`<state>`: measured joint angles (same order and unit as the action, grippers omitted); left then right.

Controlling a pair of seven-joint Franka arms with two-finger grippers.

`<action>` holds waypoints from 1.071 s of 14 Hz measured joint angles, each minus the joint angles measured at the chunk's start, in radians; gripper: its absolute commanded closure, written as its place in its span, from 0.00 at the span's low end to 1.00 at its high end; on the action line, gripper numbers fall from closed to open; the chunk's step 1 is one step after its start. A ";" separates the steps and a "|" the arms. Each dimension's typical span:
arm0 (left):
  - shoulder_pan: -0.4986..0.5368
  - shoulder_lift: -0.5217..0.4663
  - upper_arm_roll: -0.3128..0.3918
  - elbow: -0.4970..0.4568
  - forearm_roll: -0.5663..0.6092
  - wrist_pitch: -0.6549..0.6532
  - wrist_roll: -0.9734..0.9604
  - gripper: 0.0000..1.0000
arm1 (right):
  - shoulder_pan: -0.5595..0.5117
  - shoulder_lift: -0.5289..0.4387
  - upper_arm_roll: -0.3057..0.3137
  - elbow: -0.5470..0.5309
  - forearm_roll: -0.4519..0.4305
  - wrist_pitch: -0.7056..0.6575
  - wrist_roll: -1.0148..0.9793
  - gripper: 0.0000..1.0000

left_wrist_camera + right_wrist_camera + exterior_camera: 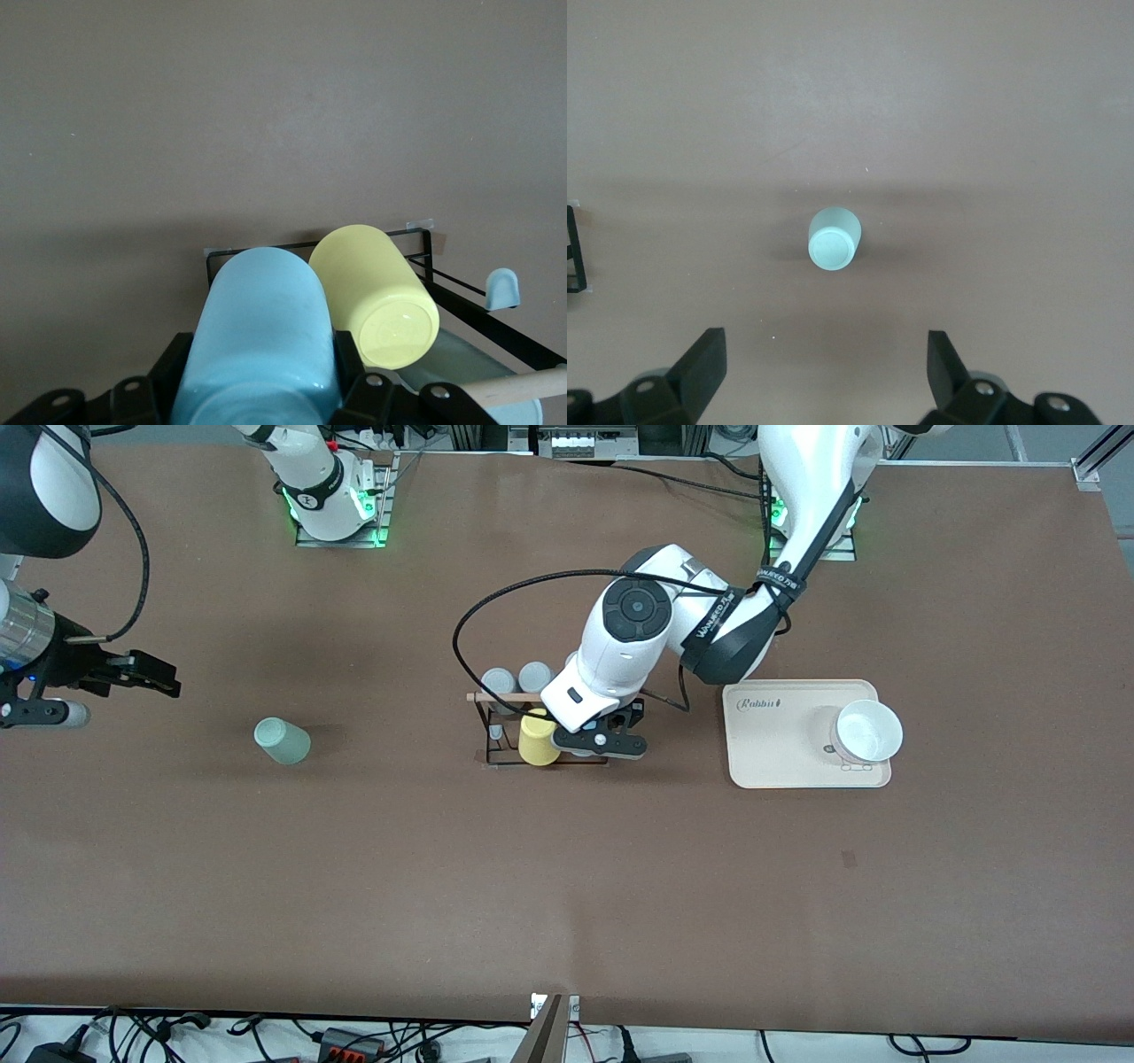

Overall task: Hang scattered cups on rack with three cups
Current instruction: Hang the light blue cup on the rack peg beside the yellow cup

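1. Brown worktop [567, 886], two white Franka arms based along one edge, cables trailing off the edges.
2. Left tool [257, 403] over the black wire rack [505, 731] at mid-worktop, clenched on a light blue cup [261, 341], gripped across its tapered wall.
3. Already on the rack: a yellow cup [538, 738] just beside the blue one, and two grey cups [516, 679] at the side farther from the front camera; wooden rod [505, 697] along the top.
4. Pale mint green cup [282, 740] well apart from the rack, toward the right arm's end of the worktop, apparently standing upright.
5. Right tool [824, 372] waiting over that end, fingers spread wide, nothing held.
6. Beige tray [771, 735] with a white bowl [868, 731] toward the left arm's end.
7. Likely handling: thin plastic, light, stiff, smooth and somewhat slippery; prone to roll or skid if nudged. Best taken across the mid-wall, squarely and gently.
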<state>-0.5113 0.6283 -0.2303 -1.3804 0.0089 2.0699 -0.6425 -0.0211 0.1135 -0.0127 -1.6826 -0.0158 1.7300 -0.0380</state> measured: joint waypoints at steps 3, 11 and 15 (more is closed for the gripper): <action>-0.002 0.009 0.000 -0.003 0.009 0.000 0.001 0.78 | 0.012 -0.002 0.000 0.004 0.000 -0.001 0.000 0.00; -0.024 0.055 0.000 -0.007 0.026 0.028 0.001 0.77 | 0.021 0.002 0.000 0.008 0.000 0.000 0.000 0.00; -0.027 0.077 0.000 -0.007 0.029 0.036 0.005 0.75 | 0.021 0.013 0.000 0.008 0.000 -0.003 0.000 0.00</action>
<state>-0.5383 0.7054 -0.2300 -1.3878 0.0377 2.1057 -0.6379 0.0001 0.1264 -0.0126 -1.6748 -0.0162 1.7267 -0.0380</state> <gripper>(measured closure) 0.313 0.000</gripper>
